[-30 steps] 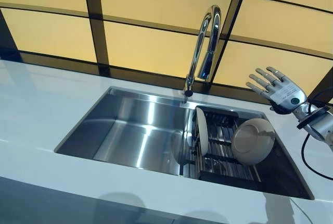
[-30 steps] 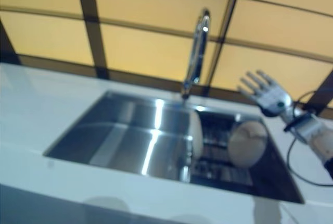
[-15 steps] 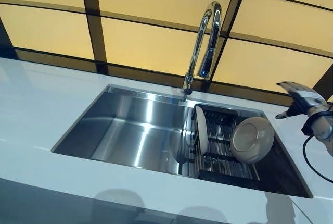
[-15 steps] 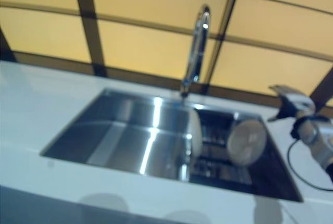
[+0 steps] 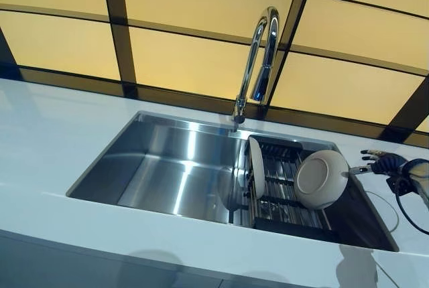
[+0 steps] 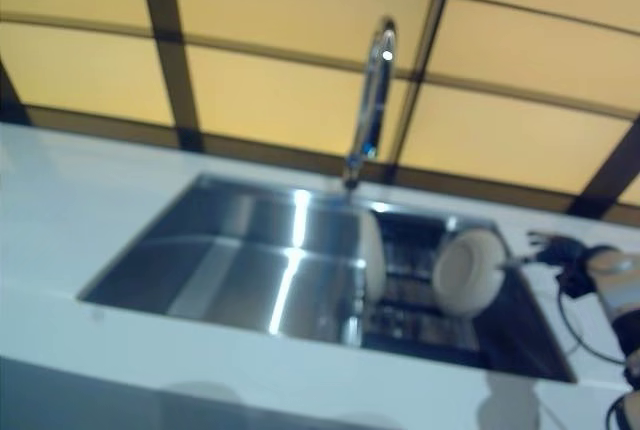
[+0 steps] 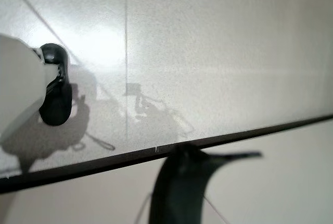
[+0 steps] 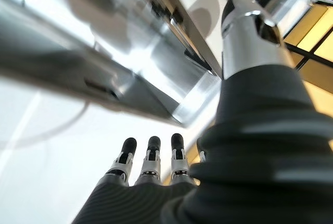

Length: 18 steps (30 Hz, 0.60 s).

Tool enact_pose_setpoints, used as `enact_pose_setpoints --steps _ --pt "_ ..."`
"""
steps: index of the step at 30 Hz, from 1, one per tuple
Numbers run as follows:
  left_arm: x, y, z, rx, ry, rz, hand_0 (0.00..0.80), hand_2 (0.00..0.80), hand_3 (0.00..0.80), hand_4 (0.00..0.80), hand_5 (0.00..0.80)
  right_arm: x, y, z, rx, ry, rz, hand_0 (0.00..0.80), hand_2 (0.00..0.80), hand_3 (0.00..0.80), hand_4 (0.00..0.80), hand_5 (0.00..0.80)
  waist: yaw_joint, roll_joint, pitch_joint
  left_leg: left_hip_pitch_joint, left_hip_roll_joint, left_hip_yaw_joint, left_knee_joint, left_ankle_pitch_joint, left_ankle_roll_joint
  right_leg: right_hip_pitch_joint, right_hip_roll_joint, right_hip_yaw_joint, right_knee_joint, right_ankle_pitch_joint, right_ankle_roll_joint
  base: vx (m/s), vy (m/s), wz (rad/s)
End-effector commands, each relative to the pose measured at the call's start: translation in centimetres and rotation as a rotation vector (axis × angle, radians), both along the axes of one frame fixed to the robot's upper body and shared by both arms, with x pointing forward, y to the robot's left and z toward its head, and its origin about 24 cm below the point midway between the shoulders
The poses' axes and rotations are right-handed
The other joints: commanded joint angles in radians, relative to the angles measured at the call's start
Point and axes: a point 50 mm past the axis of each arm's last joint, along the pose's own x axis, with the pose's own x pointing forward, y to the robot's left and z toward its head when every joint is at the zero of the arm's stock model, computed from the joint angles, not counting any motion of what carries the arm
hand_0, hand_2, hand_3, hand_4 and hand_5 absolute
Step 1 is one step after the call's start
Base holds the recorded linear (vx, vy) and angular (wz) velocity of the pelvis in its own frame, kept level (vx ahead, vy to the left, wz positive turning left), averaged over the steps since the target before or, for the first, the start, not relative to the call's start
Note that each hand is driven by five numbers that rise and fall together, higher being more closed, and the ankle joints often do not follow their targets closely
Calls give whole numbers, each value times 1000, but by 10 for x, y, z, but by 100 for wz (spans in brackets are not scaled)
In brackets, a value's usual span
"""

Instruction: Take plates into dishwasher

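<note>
Plates (image 5: pixel 322 179) racked; right hand (image 8: pixel 151 157) outstretched.

- A yellow wall panel (image 5: pixel 362 0) above the bench's far right corner carries small dark lettering in two lines.
- Nothing else bears readable text.

Shiny steel sink (image 5: pixel 167 167) set into a white desk (image 5: pixel 53 134), with a tall curved chrome tap (image 5: pixel 258 60) at its back edge. Behind it there's a wall of yellow panels (image 5: pixel 188 60) split by dark strips.
</note>
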Motion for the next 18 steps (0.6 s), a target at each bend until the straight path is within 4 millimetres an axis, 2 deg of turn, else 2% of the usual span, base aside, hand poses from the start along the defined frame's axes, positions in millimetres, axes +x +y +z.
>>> enact_pose_setpoints --steps 1,4,18 --pt "-5 2 -1 7 38 -25 0 0 0 0 0 8 3 25 101 -102 -10 0 0 0 0 0 2 -7 -27 -22 -9 60 -4 -31 32 66 -24 23 0 -65 80 6 14 -5" --pt "-7 1 -2 4 40 -26 0 0 0 0 0 6 2 17 168 -113 -48 0 0 0 0 0 0 -7 -31 -19 -9 62 -4 -31 30 69 -24 23 0 -67 80 11 16 -5" --pt "-10 0 -3 4 41 -31 0 0 0 0 0 5 0 16 213 -98 -62 0 0 0 0 0 1 -9 -34 -17 -9 67 -4 -31 30 71 -23 24 0 -68 78 0 0 0"
